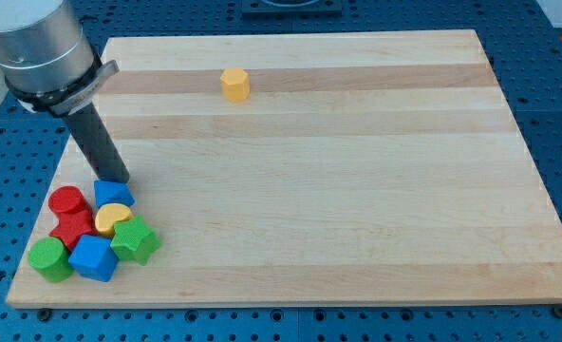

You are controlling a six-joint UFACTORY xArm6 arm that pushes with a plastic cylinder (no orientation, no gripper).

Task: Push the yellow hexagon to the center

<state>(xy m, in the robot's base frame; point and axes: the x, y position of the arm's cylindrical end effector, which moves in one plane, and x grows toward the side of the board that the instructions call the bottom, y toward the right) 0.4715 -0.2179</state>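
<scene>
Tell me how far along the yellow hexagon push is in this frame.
Nothing looks done yet: the yellow hexagon sits near the view's top edge of the board, above and left of centre. In hand: my tip is far from it, at the view's lower left, right above the blue block heading the cluster there. Left: travel to the hexagon's top side and push it down towards centre.

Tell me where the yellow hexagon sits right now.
The yellow hexagon sits alone near the board's top edge, slightly left of middle, far from my tip and the block cluster at the bottom left.
</scene>
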